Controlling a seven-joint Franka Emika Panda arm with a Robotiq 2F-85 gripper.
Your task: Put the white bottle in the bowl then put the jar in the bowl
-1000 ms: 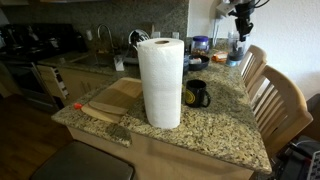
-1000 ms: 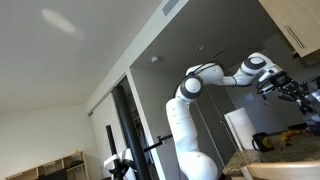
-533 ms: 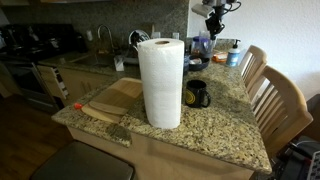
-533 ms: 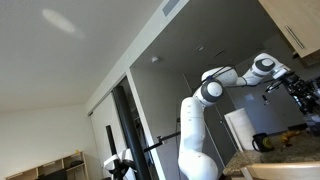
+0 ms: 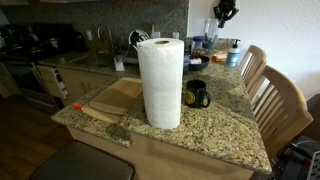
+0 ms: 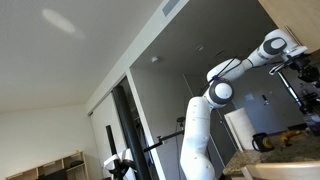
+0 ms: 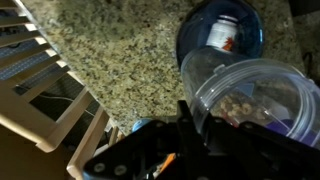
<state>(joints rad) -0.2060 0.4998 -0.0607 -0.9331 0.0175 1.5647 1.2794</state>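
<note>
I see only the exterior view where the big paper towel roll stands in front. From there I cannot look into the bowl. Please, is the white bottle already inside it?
Observer: Yes. In the wrist view the white bottle lies inside the blue bowl.
Operator: Thank you. And the jar, is it in the bowl too?
Observer: No. The wrist view shows the clear jar outside the bowl, close against the claw. The claw grips it.
</note>
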